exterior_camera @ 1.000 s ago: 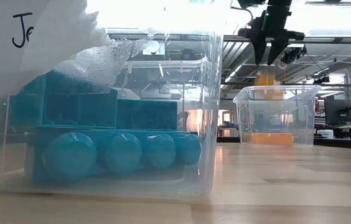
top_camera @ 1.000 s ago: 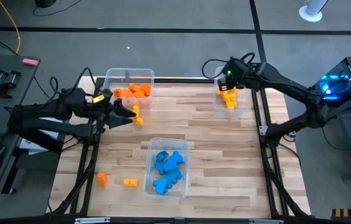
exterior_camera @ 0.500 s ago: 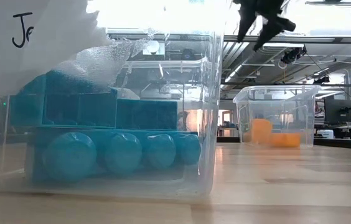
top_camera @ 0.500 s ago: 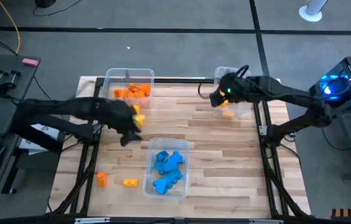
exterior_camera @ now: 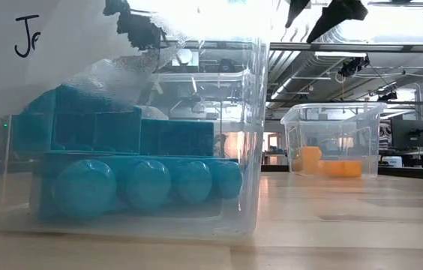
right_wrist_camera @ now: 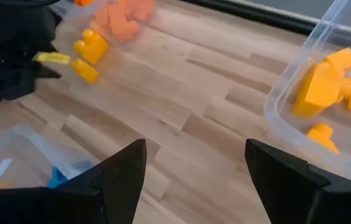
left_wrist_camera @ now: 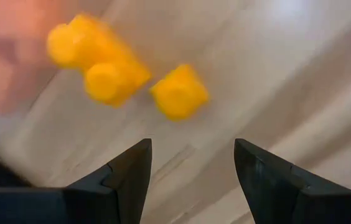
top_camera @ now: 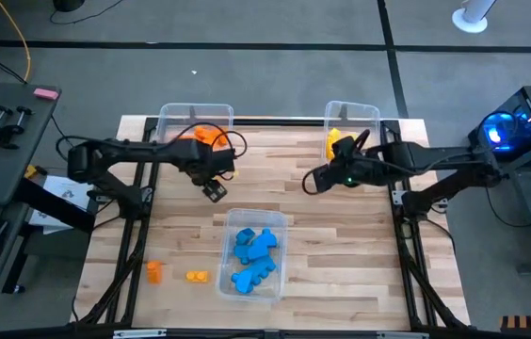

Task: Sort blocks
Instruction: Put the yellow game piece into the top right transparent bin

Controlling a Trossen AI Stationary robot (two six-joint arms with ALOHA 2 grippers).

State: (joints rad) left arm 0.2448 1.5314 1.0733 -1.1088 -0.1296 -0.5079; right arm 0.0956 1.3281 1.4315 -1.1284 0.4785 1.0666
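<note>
Wooden table (top_camera: 341, 245) now shows the right gripper (top_camera: 313, 180) withdrawn from the far-right bin (top_camera: 371, 113), fingers wide and empty, its yellow blocks (top_camera: 339, 145) dropped inside; left gripper (top_camera: 214, 191), open, has moved over two yellow blocks (left_wrist_camera: 126, 74).

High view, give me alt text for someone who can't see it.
Two dark arms reach over a wooden table with three clear bins: blue blocks in the near one, orange blocks far left, yellow blocks far right. Two loose blocks lie near the front-left corner.
</note>
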